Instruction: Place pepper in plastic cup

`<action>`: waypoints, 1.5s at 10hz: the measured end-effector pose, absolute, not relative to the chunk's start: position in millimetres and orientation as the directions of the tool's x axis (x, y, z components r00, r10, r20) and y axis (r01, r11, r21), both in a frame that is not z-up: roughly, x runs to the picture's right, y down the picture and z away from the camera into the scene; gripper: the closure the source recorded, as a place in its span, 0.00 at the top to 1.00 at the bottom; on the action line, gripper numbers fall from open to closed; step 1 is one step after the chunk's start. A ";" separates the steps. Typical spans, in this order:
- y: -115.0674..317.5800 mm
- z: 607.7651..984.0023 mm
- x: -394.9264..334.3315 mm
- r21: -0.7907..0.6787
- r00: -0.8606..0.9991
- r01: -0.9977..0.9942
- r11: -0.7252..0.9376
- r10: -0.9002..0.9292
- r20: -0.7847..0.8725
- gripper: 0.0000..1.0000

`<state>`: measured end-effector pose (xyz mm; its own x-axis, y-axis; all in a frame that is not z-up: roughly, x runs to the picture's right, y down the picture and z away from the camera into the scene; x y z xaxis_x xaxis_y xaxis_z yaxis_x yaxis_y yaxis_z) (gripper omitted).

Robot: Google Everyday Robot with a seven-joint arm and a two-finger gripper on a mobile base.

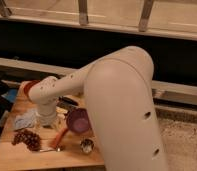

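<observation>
The red-orange pepper [59,136] lies on the wooden table [12,157], just left of the purple bowl [78,121]. The gripper [48,120] hangs from the white wrist over the table, a little above and left of the pepper's upper end. I cannot tell whether it touches the pepper. The light-blue plastic cup is hidden behind the large white arm, which covers the right part of the table.
A dark grape bunch [27,139] lies at the front left. A pale blue-grey cloth [24,120] lies behind it. A small shiny metal cup [86,145] stands in front of the bowl, with a spoon [51,148] beside it. An orange bowl [26,86] peeks out at the back left.
</observation>
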<state>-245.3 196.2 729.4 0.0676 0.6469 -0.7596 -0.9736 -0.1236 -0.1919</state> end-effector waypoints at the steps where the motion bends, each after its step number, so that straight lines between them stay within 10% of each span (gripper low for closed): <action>1: 202.7 735.7 -242.9 -0.165 0.052 -0.979 -0.120 0.635 -0.770 0.66; 12: 236.4 794.2 -213.3 0.060 -0.092 -0.995 -0.076 0.544 -0.834 0.66; 15: 234.0 801.6 -211.0 0.045 -0.085 -0.995 -0.089 0.524 -0.848 0.44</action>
<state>-211.0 234.0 801.6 -0.0855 0.5235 -0.8477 -0.9950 -0.0890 0.0454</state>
